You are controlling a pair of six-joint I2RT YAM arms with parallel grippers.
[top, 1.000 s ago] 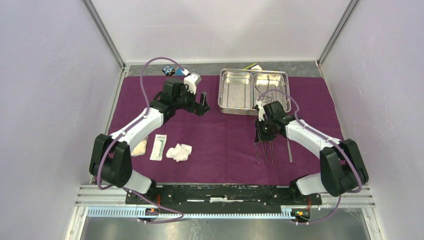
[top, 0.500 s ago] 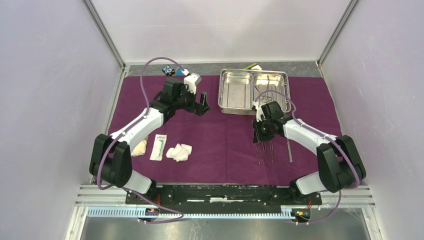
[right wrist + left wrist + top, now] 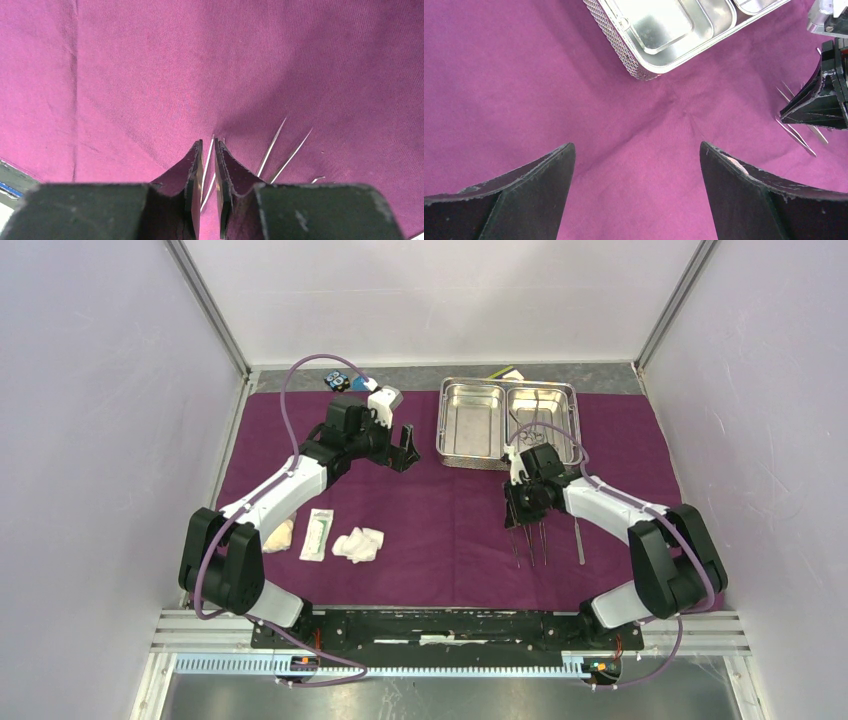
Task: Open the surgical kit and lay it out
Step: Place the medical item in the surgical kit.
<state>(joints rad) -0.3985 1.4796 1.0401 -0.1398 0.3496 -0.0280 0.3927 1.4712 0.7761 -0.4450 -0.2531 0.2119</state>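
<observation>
The dark-purple cloth lies spread flat. On its far side stands the steel tray, with a few slim instruments in its right compartment. My right gripper is low over the cloth in front of the tray, its jaws narrowly shut on a slim steel instrument whose tips reach past the fingertips. Two more instruments lie beside it, and another further right. Gauze wads and the flat white packet lie at the near left. My left gripper hovers wide open over bare cloth, left of the tray.
Small blue and black blocks sit beyond the cloth's far left corner. A yellow-tipped block lies behind the tray. Grey walls close in on both sides, and a metal rail runs along the near edge.
My right gripper has shifted slightly left, with its elbow drawing in. The left arm has not moved.
</observation>
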